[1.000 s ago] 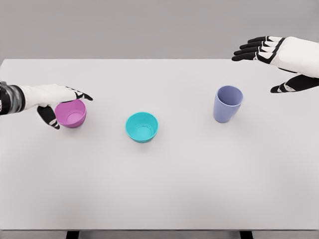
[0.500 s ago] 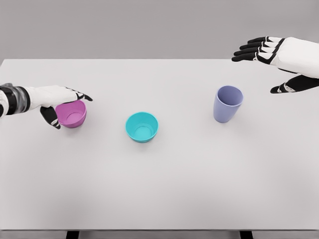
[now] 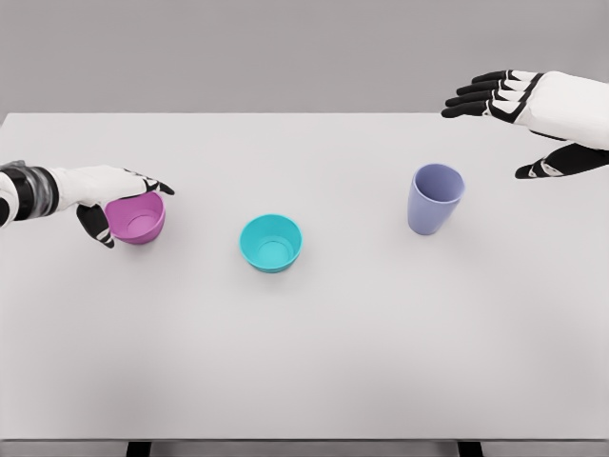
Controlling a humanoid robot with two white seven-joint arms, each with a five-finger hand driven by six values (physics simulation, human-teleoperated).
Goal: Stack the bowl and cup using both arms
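A pink bowl (image 3: pixel 139 225) stands upright at the table's left. My left hand (image 3: pixel 136 213) is open around it, not yet holding it, fingers (image 3: pixel 152 183) lying along its far rim and the thumb against its near-left wall. The bowl rests on the table. A teal bowl (image 3: pixel 271 242) sits upright near the middle, untouched. To the right stands a lavender cup (image 3: pixel 434 199), upright and mouth up. My right hand (image 3: pixel 490 136) hovers above and to the right of the cup, fingers spread and pointing left, holding nothing.
The white table (image 3: pixel 314 362) spreads wide in front of the bowls and cup. Its far edge runs just behind my right hand, against a grey wall.
My left forearm has slid slightly to the right and its fingers have settled a little closer on the pink bowl's rim. The right hand and the three vessels have not moved.
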